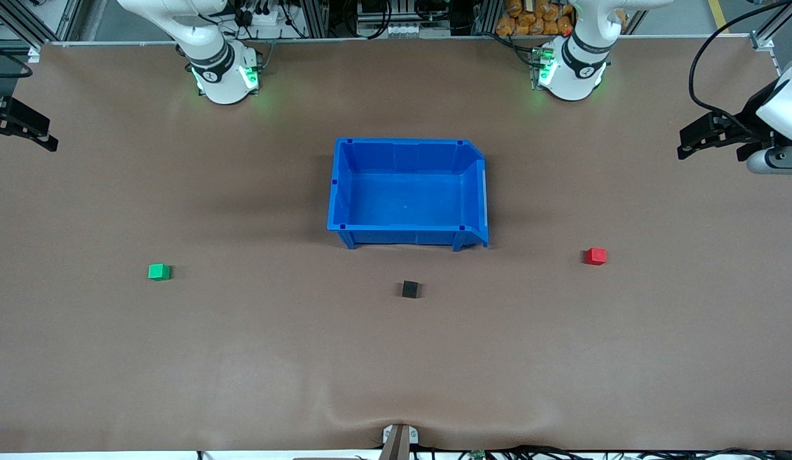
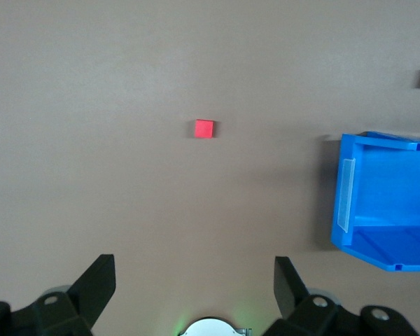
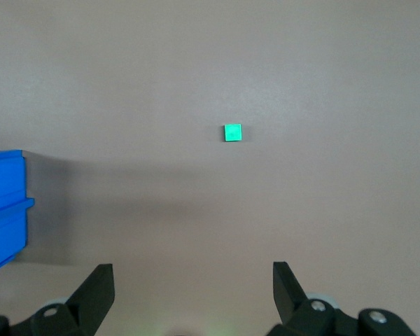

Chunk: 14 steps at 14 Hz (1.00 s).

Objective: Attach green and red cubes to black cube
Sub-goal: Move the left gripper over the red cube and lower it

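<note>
While arms wait, black cube (image 1: 410, 289) square-on, 2 cubes apart.

The desk (image 1: 255, 358) wears a matt brown cloth-like cover, smooth over most of its spread but rucked into soft wrinkles at the edge nearest the front camera. The blue bin (image 1: 344, 191) looks like moulded plastic with a mild sheen on its walls and floor, while the green cube (image 1: 158, 272), red cube (image 1: 596, 256) and black cube (image 1: 410, 289) show plain, matt, evenly coloured faces. Both arms have glossy white shells, and the left hand (image 2: 194, 283) and right hand (image 3: 193, 283) carry dull black plastic-looking fingers.
</note>
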Motion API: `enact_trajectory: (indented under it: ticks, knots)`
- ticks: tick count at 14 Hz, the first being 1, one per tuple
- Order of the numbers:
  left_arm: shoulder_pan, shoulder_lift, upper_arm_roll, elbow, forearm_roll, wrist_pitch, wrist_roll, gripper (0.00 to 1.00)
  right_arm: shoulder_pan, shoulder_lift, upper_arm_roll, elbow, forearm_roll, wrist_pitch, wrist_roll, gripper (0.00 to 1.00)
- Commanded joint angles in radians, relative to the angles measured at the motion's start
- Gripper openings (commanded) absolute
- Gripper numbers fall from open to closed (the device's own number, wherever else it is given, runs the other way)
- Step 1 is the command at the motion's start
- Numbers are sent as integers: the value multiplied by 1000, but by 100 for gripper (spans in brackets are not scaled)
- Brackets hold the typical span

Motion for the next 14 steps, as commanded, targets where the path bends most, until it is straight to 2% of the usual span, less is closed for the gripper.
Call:
enact_trajectory:
  ticks: [1,3,6,14]
  knots:
    - [-11,21,-10,4,-5,-10,0,100,-2,0,4,10,-8,-7,-4,100]
    - [-9,33,-22,-13,-5,-7,0,100,-5,1,4,10,-8,-4,-4,100]
    - [-8,32,-37,-89,-5,39,0,100,-6,3,2,10,-8,1,-4,100]
    - [22,47,-36,-392,-4,433,7,100,-8,24,2,10,18,25,-5,100]
